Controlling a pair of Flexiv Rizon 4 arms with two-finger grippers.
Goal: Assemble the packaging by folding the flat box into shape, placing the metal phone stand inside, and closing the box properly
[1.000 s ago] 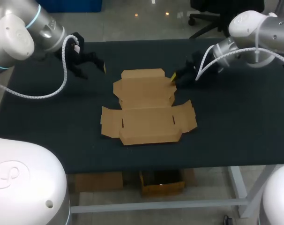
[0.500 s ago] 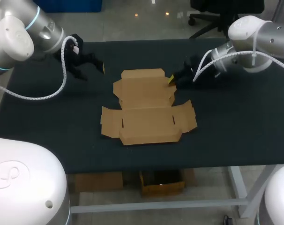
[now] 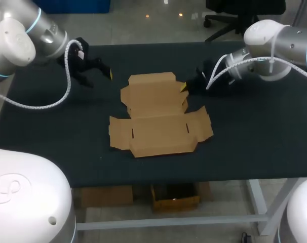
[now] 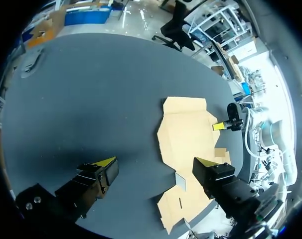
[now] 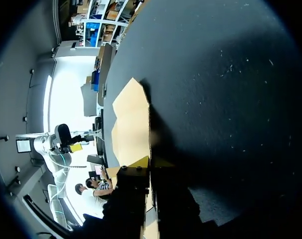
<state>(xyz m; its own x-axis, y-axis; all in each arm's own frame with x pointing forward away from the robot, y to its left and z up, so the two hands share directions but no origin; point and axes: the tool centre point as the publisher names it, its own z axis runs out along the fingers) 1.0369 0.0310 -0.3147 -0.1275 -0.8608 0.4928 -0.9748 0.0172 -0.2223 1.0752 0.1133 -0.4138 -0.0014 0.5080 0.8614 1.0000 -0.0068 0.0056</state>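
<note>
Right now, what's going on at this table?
Box assembly is at its very start. The cardboard box lies flat and unfolded on the dark table. The right claw is at the right edge of the box's far flap. The left claw is open, off to the box's far left side, holding nothing. The phone stand is in view on the table.

The flat box [image 3: 156, 114] is plain tan cardboard, unprinted; the bench [image 3: 255, 147] is dark charcoal. The left hand [image 4: 156, 163] and the right hand [image 5: 151, 163] are black with bright yellow tips.
</note>
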